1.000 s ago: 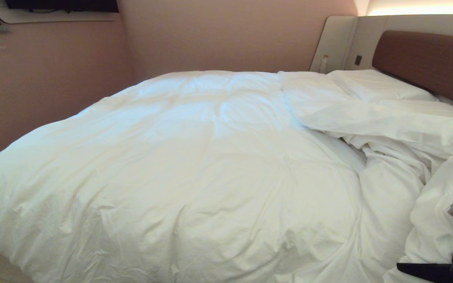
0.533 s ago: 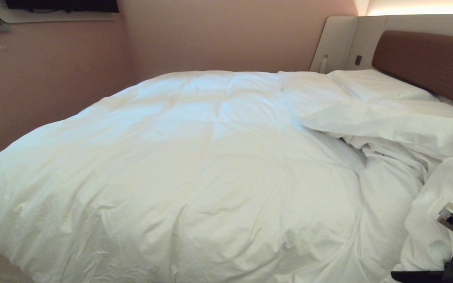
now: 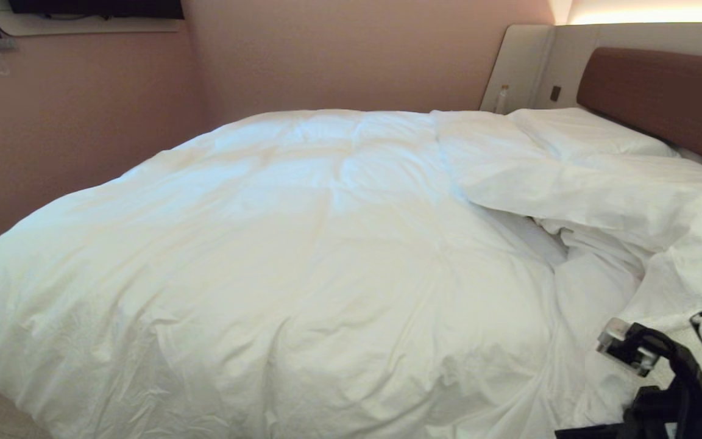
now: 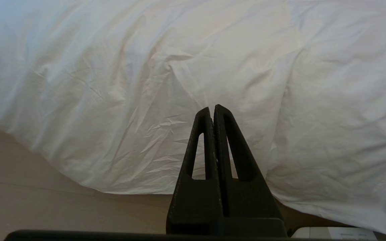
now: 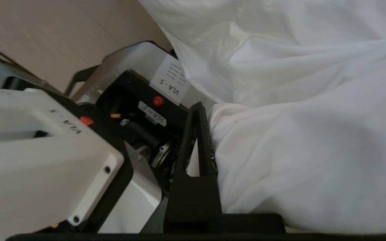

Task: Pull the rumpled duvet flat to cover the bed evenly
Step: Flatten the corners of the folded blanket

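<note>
Big white duvet [image 3: 302,256] spread over most of the bed [image 3: 662,97], smooth from 9 to 12 o'clock but bunched and folded back at 3 o'clock, near the pillow [image 3: 576,131]. Right tool [image 5: 209,134] at 4 o'clock, pinched tight on a fold of duvet. Left tool [image 4: 212,108] closed on nothing, hanging just off the duvet edge above the floor [image 4: 28,207].
</note>
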